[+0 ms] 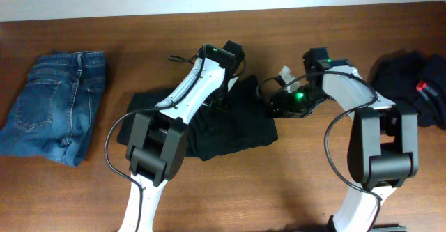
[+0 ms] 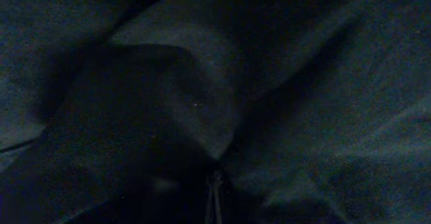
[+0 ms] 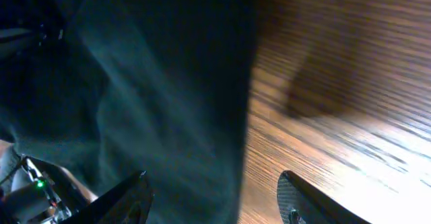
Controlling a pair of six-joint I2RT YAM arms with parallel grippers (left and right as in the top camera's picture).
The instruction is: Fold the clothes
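Observation:
The black trousers [image 1: 216, 124] lie folded in the middle of the table. My left gripper [image 1: 226, 93] is down on the middle of them. In the left wrist view dark fabric [image 2: 283, 83] fills the frame, and the fingers [image 2: 214, 198] look pressed together with cloth bunched at their tips. My right gripper [image 1: 277, 98] is at the trousers' right edge. In the right wrist view its fingers [image 3: 212, 192] are open and straddle the edge of the black fabric [image 3: 155, 103], one finger over cloth and one over bare wood. Another black garment with a red label [image 1: 418, 87] lies at the far right.
Folded blue jeans [image 1: 56, 106] lie at the left of the wooden table [image 1: 279, 190]. The two arm bases stand at the near edge. A pale wall runs along the table's far side.

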